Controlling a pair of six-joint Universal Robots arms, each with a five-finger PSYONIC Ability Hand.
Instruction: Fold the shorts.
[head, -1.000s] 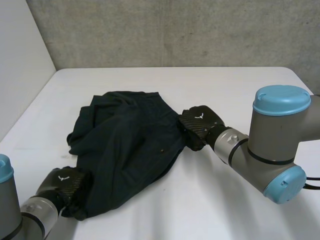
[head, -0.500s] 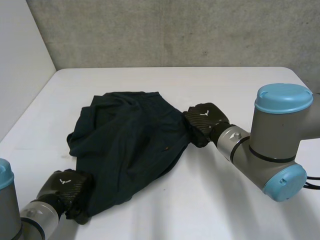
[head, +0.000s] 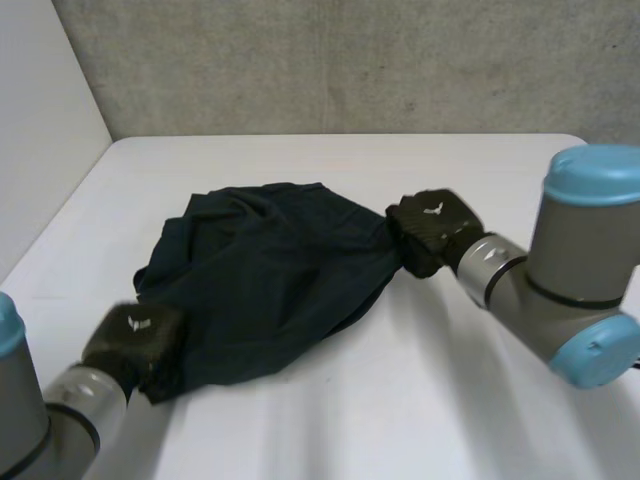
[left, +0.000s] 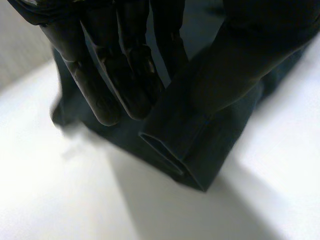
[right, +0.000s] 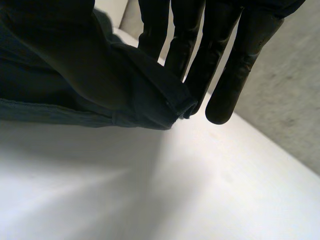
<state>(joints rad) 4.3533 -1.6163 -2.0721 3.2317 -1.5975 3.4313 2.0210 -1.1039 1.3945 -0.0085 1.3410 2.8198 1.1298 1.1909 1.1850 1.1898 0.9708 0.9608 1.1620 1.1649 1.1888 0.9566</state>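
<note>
Dark navy shorts lie stretched across the middle of the white table between my two hands. My left hand is at the near left corner of the shorts, on a leg hem. In the left wrist view its fingers lie along the hem fold, which is pinched against the covered thumb. My right hand holds the far right edge. Seen from the right wrist, its straight fingers press a hemmed corner of the cloth against the thumb side.
A grey concrete wall rises behind the table's far edge and a pale side wall stands at the left. Bare white tabletop lies in front of the shorts and to their right.
My right hand has moved right and pulled its edge, drawing the shorts taut and smoother. My left hand has shifted up and closed on the near corner.
</note>
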